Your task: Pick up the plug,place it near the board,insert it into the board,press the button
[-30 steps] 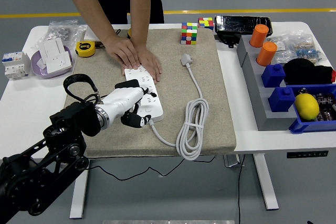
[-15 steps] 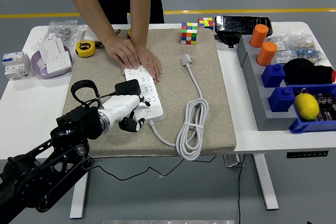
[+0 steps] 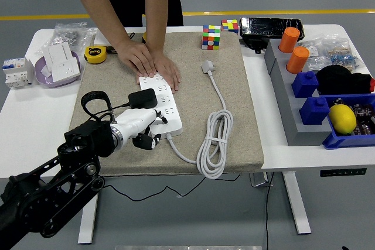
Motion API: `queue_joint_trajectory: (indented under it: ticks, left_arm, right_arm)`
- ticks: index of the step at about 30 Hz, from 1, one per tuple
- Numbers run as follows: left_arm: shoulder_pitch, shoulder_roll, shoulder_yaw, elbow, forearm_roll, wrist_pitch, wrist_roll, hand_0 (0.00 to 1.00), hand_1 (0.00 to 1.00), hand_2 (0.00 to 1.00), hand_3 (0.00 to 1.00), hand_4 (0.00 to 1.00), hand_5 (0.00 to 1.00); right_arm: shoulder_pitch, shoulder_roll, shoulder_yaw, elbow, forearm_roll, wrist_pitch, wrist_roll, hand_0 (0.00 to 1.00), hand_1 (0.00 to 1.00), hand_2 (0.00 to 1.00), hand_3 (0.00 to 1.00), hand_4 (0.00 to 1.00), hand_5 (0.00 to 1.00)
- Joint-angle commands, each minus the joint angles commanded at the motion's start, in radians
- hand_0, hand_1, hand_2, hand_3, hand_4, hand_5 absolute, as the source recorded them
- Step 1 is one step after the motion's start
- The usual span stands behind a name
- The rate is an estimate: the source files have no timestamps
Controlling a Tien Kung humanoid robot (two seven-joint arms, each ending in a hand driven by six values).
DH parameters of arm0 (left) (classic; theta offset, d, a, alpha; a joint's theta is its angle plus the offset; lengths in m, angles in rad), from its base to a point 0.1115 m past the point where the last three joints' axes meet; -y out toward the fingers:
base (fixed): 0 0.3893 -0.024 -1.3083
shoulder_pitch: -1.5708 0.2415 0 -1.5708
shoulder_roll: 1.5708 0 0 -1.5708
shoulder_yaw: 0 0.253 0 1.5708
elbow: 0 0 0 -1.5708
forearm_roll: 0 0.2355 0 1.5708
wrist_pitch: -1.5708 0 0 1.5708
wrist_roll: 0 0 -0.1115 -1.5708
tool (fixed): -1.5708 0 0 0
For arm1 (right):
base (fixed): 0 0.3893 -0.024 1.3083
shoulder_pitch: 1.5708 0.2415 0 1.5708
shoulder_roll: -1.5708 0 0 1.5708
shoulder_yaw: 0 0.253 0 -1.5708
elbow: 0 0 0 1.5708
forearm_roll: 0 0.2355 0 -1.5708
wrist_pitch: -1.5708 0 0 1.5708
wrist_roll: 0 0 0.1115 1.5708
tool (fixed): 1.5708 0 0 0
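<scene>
the left arm reaches in low from the lower left, its white hand (image 3: 140, 126) tilted toward the power strip (image 3: 159, 105), fingers curled beside its near end, clasping nothing i can make out. a blocky black plug (image 3: 142, 98) sits in the strip's left side. the long white strip lies on a coarse beige mat (image 3: 234, 98), running away toward a person's hands (image 3: 151, 64) pressing its far end.

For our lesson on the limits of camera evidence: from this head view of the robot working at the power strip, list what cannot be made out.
- Power strip's far end: under the person's hands.
- Black plug: prongs hidden, seating unclear.
- Strip's button: screened by the left hand.
- Right hand: outside the frame.
</scene>
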Motion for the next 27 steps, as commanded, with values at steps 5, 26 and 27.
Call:
queue_joint_trajectory:
  ticks: [5, 26, 27]
  left_arm:
    - [-0.001, 0.001, -0.001, 0.000, 0.001, 0.000, 0.000, 0.157, 0.062, 0.150, 0.764, 0.469, 0.106]
    - [0.008, -0.004, -0.001, 0.041, 0.011, -0.008, 0.003, 0.156, 0.061, 0.150, 0.746, 0.464, 0.108]
    - [0.007, -0.004, -0.003, 0.039, 0.013, -0.007, 0.002, 0.156, 0.061, 0.149, 0.738, 0.463, 0.109]
  right_arm:
    - [0.002, -0.001, 0.002, 0.000, -0.001, 0.000, 0.000, 0.855, 0.763, 0.750, 0.784, 0.998, 0.892]
    - [0.000, -0.002, 0.003, 0.000, -0.004, 0.000, 0.000, 0.856, 0.764, 0.750, 0.784, 0.998, 0.892]
    - [0.000, -0.002, 0.002, 0.000, -0.004, 0.000, -0.001, 0.857, 0.765, 0.750, 0.784, 0.998, 0.892]
